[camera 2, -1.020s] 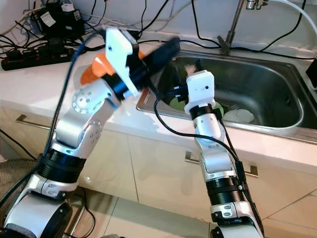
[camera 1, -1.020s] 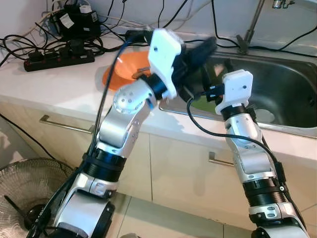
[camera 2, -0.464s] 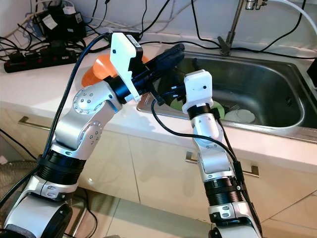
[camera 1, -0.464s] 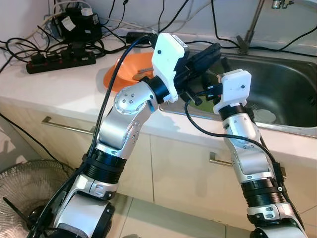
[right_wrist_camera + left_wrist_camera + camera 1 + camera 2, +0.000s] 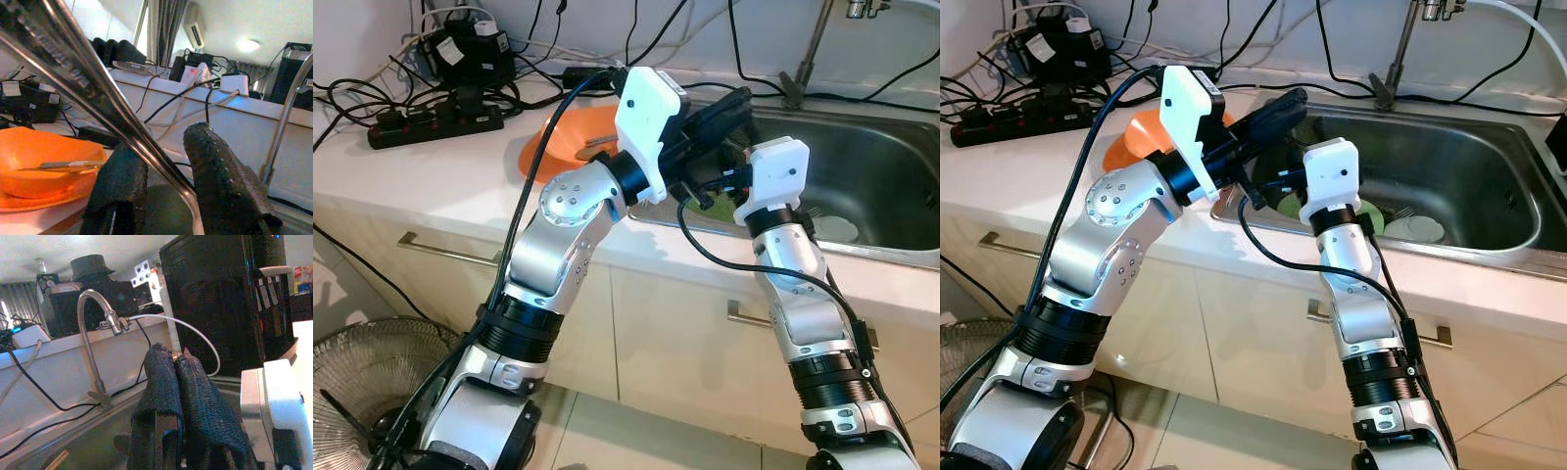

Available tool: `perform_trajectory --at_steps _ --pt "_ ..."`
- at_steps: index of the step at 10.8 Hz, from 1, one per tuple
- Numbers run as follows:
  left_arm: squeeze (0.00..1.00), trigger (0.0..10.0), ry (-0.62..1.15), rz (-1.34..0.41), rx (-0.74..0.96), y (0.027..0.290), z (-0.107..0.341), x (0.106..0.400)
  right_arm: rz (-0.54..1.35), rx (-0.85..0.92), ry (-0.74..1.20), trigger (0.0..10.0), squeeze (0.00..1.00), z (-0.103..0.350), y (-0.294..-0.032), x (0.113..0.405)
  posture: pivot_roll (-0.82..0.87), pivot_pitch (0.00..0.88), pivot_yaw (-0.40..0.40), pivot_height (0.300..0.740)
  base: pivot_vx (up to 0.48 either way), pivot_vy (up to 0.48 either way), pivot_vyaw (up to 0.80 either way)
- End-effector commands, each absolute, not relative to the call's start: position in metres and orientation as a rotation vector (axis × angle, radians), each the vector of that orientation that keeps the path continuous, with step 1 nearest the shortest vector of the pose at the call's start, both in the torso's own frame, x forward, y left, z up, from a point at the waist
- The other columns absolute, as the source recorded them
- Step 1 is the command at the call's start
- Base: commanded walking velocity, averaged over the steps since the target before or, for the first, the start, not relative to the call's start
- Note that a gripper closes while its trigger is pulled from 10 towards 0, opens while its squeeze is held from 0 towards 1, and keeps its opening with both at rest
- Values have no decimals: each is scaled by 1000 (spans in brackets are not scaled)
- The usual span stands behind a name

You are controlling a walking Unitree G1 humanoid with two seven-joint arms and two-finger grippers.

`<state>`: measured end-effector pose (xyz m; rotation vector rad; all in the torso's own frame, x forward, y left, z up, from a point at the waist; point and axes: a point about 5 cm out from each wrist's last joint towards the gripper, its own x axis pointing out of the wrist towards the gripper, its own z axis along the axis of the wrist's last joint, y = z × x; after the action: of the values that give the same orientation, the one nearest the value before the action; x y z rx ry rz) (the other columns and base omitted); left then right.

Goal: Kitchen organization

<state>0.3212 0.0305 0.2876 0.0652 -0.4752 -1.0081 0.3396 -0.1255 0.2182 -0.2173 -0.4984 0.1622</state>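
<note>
A black power strip [image 5: 431, 115] and tangled cables [image 5: 352, 88] lie on the counter [image 5: 431, 186].

The right pincer [image 5: 161, 196] grips a metal utensil [image 5: 98, 98] whose ends run off-frame.

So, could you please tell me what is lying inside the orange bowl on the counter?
In the orange bowl a slim, light-coloured utensil lies across the inside; I cannot tell what kind. In the head views the left arm covers part of the bowl, so anything else there is hidden.
</note>
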Motion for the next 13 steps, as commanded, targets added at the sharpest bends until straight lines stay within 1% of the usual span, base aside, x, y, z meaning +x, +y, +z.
perform_trajectory --at_steps 1,5,6,7,10,12,13 --pt "0 10000 -476 -1006 83 32 289 321 151 -207 -509 0 0 221 -128 339 173 24 53 740 0 0 0" --pt "0 10000 -461 -976 90 34 287 324 142 -212 -497 0 0 220 -131 341 174 34 49 740 0 0 0" --pt "584 10000 -452 -971 88 34 286 325 141 -213 -495 0 0 219 -131 341 173 34 47 740 0 0 0" --pt "1000 10000 -443 -966 82 35 284 326 139 -218 -490 0 0 218 -132 340 172 32 44 740 0 0 0" --pt "1000 10000 -441 -954 62 38 285 327 130 -222 -476 0 0 215 -136 341 173 21 42 740 0 0 0" --pt "1000 10000 -469 -943 -38 43 294 326 127 -221 -462 0 0 213 -136 342 176 10 39 740 0 0 0" --pt "1000 10000 -490 -930 -127 48 302 325 118 -216 -447 0 0 211 -138 344 179 4 36 740 0 0 0"
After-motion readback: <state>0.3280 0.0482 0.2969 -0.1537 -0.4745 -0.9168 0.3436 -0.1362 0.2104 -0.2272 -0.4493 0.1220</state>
